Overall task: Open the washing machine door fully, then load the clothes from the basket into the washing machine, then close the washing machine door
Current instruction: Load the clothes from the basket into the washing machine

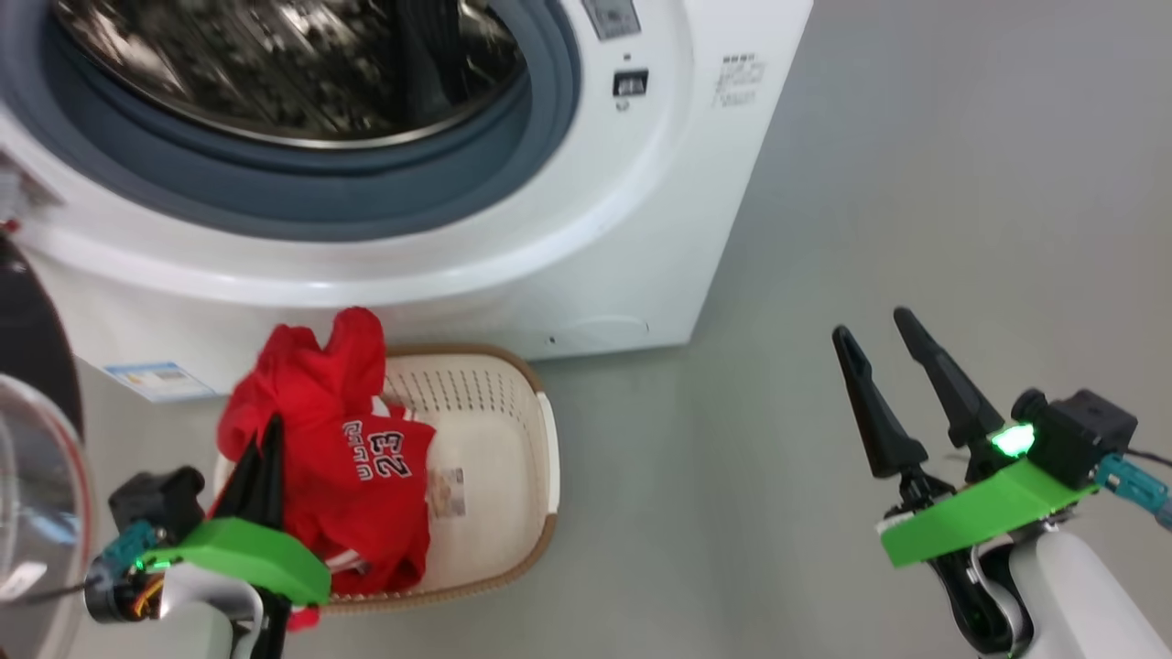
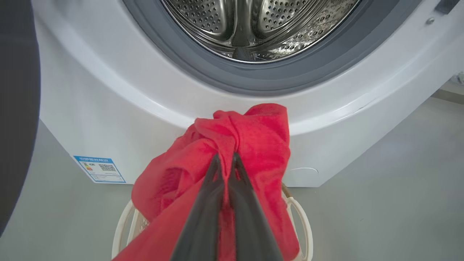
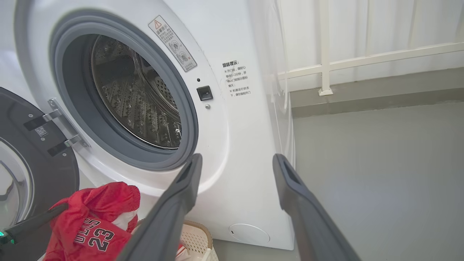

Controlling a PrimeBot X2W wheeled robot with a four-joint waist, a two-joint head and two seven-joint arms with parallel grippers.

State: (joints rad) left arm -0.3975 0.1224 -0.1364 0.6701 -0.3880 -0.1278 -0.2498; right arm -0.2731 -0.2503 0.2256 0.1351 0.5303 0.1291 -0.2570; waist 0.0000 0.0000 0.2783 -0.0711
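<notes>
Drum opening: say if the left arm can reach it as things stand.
Probably yes: the washing machine door stands swung aside; nothing lies between the drum opening and the left gripper, shut on the clothes.

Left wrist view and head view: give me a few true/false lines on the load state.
1. The left gripper is shut on the clothes. True.
2. The washing machine door is closed. False: it stands open, swung aside.
3. The right gripper holds the basket. False: it is open, empty and apart from the basket.
4. The clothes lie inside the drum. False: they hang over the basket, outside the drum.
5. The drum looks empty. True.
</notes>
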